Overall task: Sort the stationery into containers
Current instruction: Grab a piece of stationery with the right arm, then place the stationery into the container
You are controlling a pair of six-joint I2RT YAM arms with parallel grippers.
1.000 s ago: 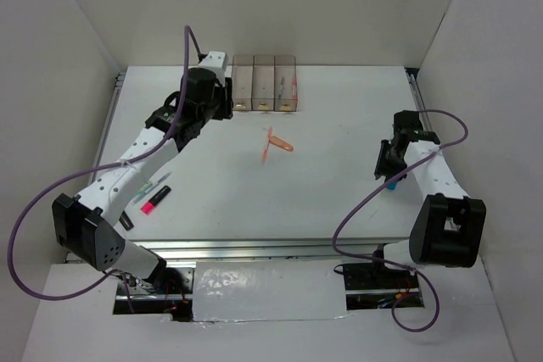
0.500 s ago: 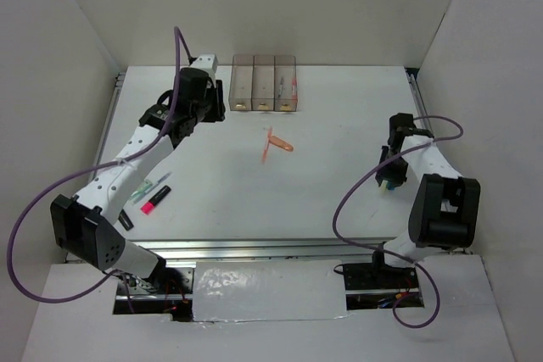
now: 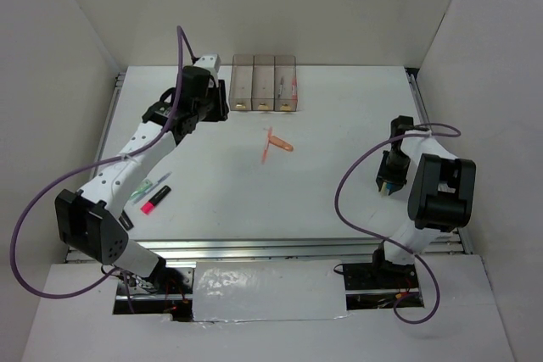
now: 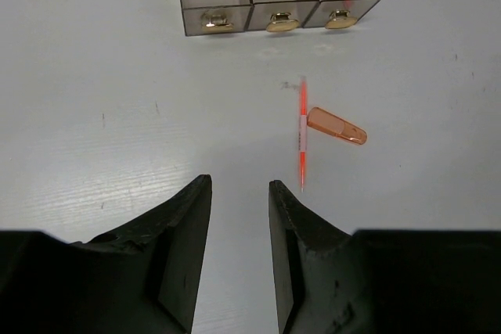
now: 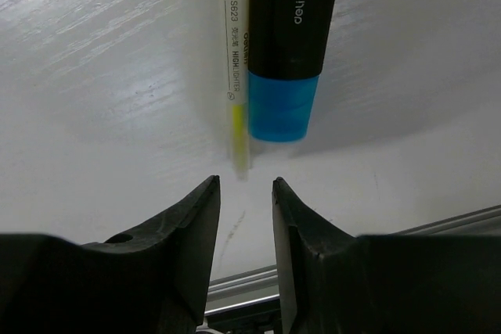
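Lying just beyond right gripper [image 5: 244,187]: blue-tipped marker [image 5: 291,37].

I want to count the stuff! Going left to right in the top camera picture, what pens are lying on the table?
black marker → pink highlighter → orange pens → blue-tipped marker. The pale green pen lies beside the highlighter.

White-and-black arms [image 3: 127,167], purple cables [image 3: 338,205]

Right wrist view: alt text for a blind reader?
The right gripper, jaws open and empty, hangs over a white table just short of a black marker with a blue end and a thin yellow highlighter lying side by side.
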